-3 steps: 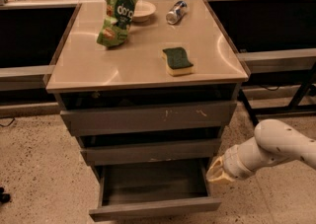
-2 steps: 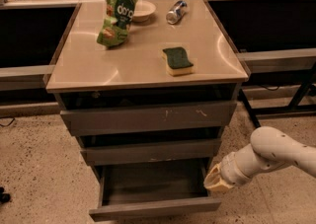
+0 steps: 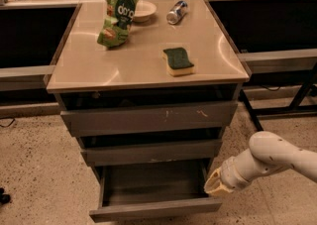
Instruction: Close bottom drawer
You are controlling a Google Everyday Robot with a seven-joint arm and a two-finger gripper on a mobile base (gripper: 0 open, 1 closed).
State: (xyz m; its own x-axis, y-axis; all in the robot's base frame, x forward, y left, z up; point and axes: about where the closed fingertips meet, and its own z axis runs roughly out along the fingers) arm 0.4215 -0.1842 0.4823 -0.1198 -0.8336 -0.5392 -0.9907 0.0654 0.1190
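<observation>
A grey cabinet has three drawer fronts. The bottom drawer (image 3: 156,209) is a shallow dark-grey drawer with a plain front. It is pulled far out, and its inside (image 3: 153,182) looks empty. The mid front (image 3: 151,152) and the scratched top front (image 3: 148,118) above it stick out only a little. My gripper (image 3: 213,188), on a white arm reaching in from the right, is low beside the bottom drawer's right side, near its front corner. I cannot tell whether it touches the drawer.
On the cabinet's beige top (image 3: 89,65) lie a green snack bag (image 3: 118,16), a white bowl (image 3: 142,10), a can on its side (image 3: 177,12) and a green-and-yellow sponge (image 3: 178,61). Dark benches flank the cabinet, with metal legs at the right (image 3: 302,95). The floor is speckled.
My arm has dropped lower and slightly left, bringing the gripper closer to the bottom drawer's front right corner. The drawer has not moved.
</observation>
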